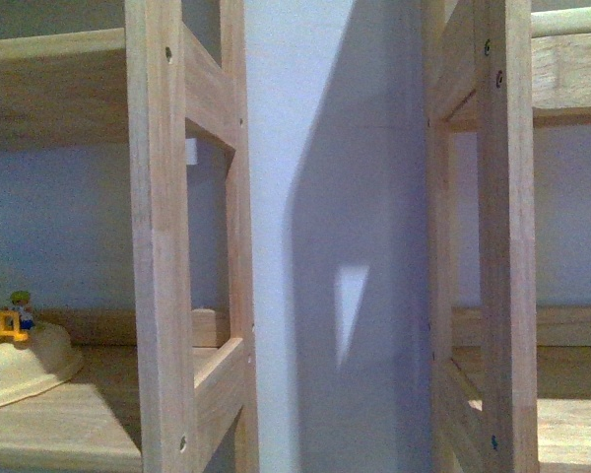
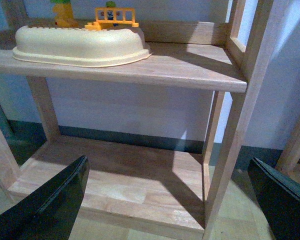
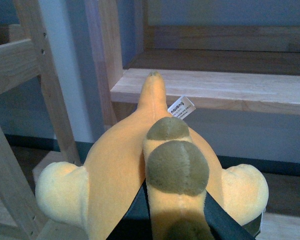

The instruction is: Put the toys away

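Pinching the orange plush toy (image 3: 115, 170), white tag (image 3: 182, 107) unreadable, is the right pincer (image 3: 177, 218); left pincer (image 2: 167, 197) spread wide

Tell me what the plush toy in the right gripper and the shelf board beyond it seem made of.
The plush toy: soft fabric, orange-yellow short pile with olive-brown patches, matte; seams, rounded stuffed limbs and a sewn-in tag suggest it. The shelf board: pale solid-looking wood, smooth, low sheen; grain lines show, though any coating cannot be judged.

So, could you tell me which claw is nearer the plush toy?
Right: the right claw grips the plush toy; the left claw, open, faces a shelf without it.
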You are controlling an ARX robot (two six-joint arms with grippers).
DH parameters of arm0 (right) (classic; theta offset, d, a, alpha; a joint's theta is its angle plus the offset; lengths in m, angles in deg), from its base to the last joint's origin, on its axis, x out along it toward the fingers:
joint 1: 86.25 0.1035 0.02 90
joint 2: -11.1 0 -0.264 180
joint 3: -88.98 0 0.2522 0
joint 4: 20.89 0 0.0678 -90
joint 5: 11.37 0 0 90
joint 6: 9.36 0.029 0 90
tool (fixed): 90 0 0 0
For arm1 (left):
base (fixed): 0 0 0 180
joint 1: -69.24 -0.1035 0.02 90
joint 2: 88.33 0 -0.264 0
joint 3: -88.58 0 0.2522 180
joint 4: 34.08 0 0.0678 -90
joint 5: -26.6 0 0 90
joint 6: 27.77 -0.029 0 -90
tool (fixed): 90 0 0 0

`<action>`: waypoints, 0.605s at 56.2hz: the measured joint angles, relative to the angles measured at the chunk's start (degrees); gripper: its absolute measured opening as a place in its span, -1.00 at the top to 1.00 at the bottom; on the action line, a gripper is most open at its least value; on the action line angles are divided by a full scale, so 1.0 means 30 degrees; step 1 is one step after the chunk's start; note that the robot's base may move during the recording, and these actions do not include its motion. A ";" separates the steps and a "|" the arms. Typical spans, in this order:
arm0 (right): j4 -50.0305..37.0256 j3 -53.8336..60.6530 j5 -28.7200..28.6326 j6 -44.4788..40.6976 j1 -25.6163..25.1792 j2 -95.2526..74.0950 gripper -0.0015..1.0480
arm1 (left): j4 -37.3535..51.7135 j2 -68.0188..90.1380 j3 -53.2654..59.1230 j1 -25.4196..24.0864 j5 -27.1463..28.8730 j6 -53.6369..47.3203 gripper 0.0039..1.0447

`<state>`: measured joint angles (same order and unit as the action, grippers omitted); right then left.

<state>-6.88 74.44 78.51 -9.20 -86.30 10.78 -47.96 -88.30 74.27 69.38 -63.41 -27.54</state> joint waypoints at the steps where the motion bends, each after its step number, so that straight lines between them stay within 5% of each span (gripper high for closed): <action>1: 0.0000 0.0000 0.0000 0.0000 0.0000 0.0000 0.82 | 0.0000 0.0000 0.0000 0.0007 0.0000 0.0000 -0.89; 14: 0.0000 0.0000 -0.0007 0.0000 0.0000 0.0000 0.82 | 0.0000 0.0000 0.0000 0.0000 0.0007 0.0000 -0.89; 24: -0.2834 0.0036 0.5588 -0.0663 0.1617 0.0022 0.82 | 0.0000 0.0000 0.0000 0.0000 0.0000 0.0000 -0.89; 34: -0.3322 -0.0036 0.6608 -0.1588 0.2288 -0.0838 0.82 | 0.0000 0.0000 0.0000 0.0000 0.0000 0.0007 -0.89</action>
<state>-16.85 74.33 98.33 -13.96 -79.44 8.27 -47.96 -88.30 74.27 69.38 -63.41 -27.52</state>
